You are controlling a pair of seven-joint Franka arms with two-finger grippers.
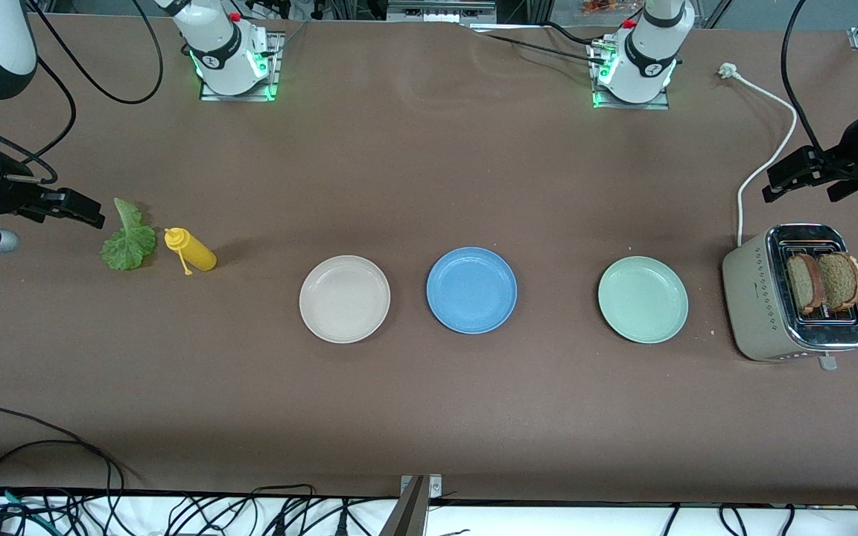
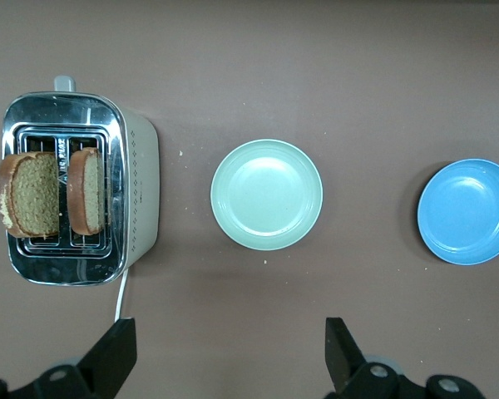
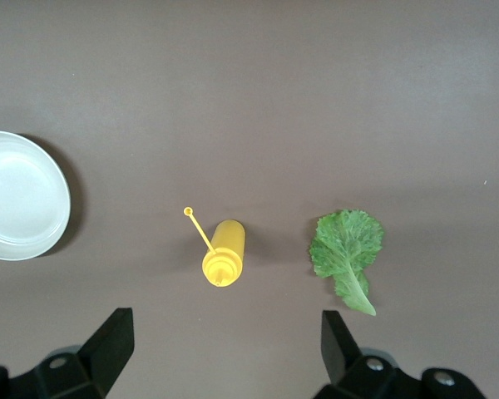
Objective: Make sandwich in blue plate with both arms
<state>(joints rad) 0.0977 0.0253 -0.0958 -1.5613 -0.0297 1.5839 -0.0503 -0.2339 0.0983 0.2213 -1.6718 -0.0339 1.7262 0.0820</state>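
Note:
The empty blue plate (image 1: pixel 471 289) (image 2: pixel 468 212) lies mid-table. Two brown bread slices (image 1: pixel 805 281) (image 1: pixel 842 280) stand upright in the toaster (image 1: pixel 753 298) at the left arm's end; the left wrist view shows the slices (image 2: pixel 33 193) (image 2: pixel 87 189) too. A green lettuce leaf (image 1: pixel 129 242) (image 3: pixel 346 249) lies flat at the right arm's end. My left gripper (image 1: pixel 798 179) (image 2: pixel 230 353) hangs open and empty above the table beside the toaster. Just as open and empty, my right gripper (image 1: pixel 83 210) (image 3: pixel 226 349) hovers beside the lettuce.
A yellow squeeze bottle (image 1: pixel 191 250) (image 3: pixel 223 252) lies beside the lettuce. A cream-white plate (image 1: pixel 345 298) (image 3: pixel 17 195) and a mint-green plate (image 1: pixel 643 299) (image 2: pixel 266 194) flank the blue one. The toaster's white cord (image 1: pixel 764 160) runs toward the arm bases. Cables hang along the front edge.

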